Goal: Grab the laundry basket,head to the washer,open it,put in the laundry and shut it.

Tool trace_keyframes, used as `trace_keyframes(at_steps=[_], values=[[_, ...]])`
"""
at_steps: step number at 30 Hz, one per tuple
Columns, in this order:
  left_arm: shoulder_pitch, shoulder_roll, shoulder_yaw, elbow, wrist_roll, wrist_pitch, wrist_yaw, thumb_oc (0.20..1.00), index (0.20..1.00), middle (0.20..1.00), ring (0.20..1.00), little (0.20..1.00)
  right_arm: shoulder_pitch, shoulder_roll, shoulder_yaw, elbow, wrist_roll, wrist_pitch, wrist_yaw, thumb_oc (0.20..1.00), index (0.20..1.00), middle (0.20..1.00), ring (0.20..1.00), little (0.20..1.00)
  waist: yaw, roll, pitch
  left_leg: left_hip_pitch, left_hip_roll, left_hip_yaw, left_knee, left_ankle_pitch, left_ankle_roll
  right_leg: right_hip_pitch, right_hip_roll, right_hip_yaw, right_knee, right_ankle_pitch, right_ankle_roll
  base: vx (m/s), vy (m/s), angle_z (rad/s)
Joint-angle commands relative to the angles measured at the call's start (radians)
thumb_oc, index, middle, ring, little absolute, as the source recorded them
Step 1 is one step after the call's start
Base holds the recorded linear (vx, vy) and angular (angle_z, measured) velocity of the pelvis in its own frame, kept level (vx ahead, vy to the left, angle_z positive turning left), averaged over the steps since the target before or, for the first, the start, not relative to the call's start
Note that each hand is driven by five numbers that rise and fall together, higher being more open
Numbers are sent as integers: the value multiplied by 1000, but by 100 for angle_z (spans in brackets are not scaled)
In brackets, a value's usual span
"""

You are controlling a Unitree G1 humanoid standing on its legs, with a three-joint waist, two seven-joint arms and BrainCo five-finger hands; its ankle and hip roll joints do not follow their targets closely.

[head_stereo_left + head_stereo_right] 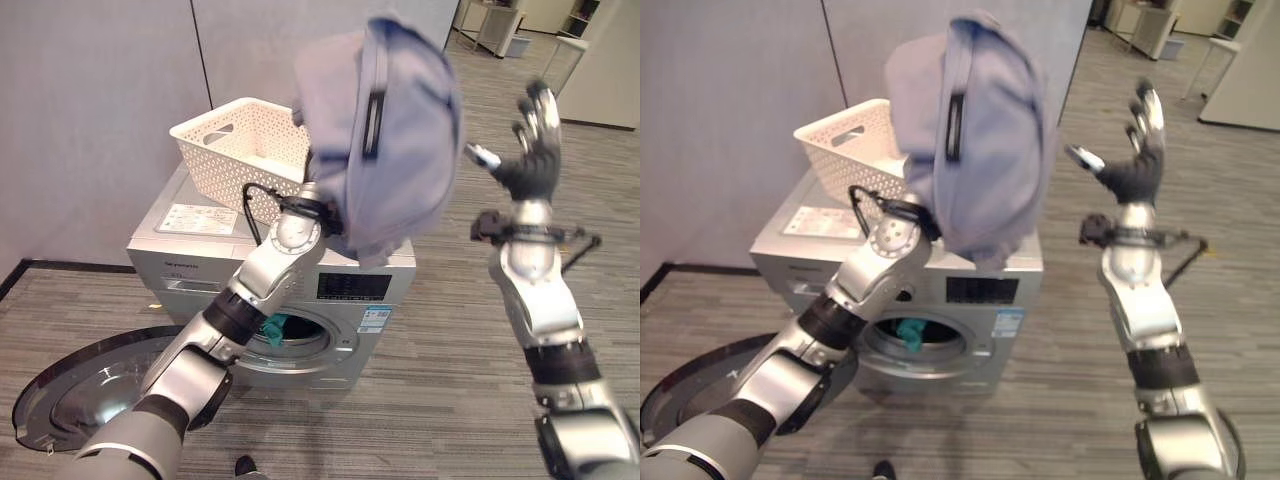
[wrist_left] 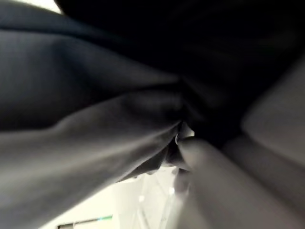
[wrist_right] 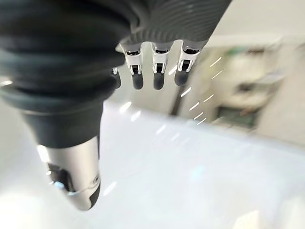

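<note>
A large grey-blue garment [image 1: 385, 130] is lifted high above the silver washer [image 1: 350, 285] and drapes over the end of my left arm [image 1: 285, 245], hiding that hand. In the left wrist view, dark folds of this cloth [image 2: 95, 119] lie right against the camera. The white perforated laundry basket [image 1: 235, 150] stands on top of the washer. The washer's round door [image 1: 90, 390] is swung open to the left, and a teal cloth [image 1: 275, 328] shows in the drum opening. My right hand [image 1: 535, 150] is raised to the right of the garment, open and holding nothing, its fingers [image 3: 157, 71] straight.
A grey partition wall [image 1: 100, 100] stands behind the washer. A white cabinet [image 1: 610, 70] and desks are at the far right back. Grey carpet floor [image 1: 450, 400] stretches out to the right of the washer.
</note>
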Motion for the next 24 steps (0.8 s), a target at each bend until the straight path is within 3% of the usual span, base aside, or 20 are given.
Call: trace_keyframes(at_steps=[1, 6, 9, 11, 14, 17, 24], values=[[-34, 6, 67, -32, 96, -98, 9, 200, 200, 200, 200, 200, -2, -33, -41, -14, -92, -47, -24, 1000, 1000, 1000, 1000, 1000, -16, 38, -35, -75, 42, 40, 5, 47, -25, 46, -10, -1, -10, -126, -3, 39, -17, -20], [216, 53, 169, -236, 132, -104, -36, 200, 200, 200, 200, 200, 266, 12, -177, 47, -212, -12, -67, 1000, 1000, 1000, 1000, 1000, -11, 40, -35, -75, 38, 12, 17, 31, -37, 57, -12, 7, -13, -136, -8, -8, -30, -5], [370, 63, 210, -315, 116, -110, -83, 200, 200, 200, 200, 200, 377, 54, -237, 180, -232, 4, -107, 1000, 1000, 1000, 1000, 1000, 6, 38, -26, -86, 37, -2, 27, 30, -37, 61, -10, -4, -16, -139, -12, 6, -56, 7], [568, 105, 267, -418, 73, -123, -169, 200, 200, 200, 200, 200, 448, 88, -278, 363, -217, 23, -120, 1000, 1000, 1000, 1000, 1000, 32, 39, -16, -99, 34, -18, 34, 31, -37, 63, -6, -20, -19, -142, -16, -1, -55, 10], [692, 120, 308, -484, 26, -119, -215, 200, 200, 200, 200, 200, 477, 107, -283, 479, -198, 23, -127, 1000, 1000, 1000, 1000, 1000, 44, 39, -14, -107, 32, -27, 39, 28, -36, 66, -4, -30, -24, -142, -19, 0, -28, 17], [817, 131, 347, -522, -15, -114, -246, 200, 200, 200, 200, 200, 490, 127, -275, 711, -156, 22, -135, 1000, 1000, 1000, 1000, 1000, 72, 40, -4, -119, 27, -42, 40, 28, -36, 68, 1, -46, -33, -144, -23, -4, -25, 25], [1052, 144, 439, -510, 14, -116, -266, 200, 200, 200, 200, 200, 475, 205, -236, 1104, 11, -15, -59, 1000, 1000, 1000, 1000, 1000, 135, 48, 15, -139, 14, -67, 31, 35, -35, 69, 4, -83, -47, -144, -27, 5, -11, 25]])
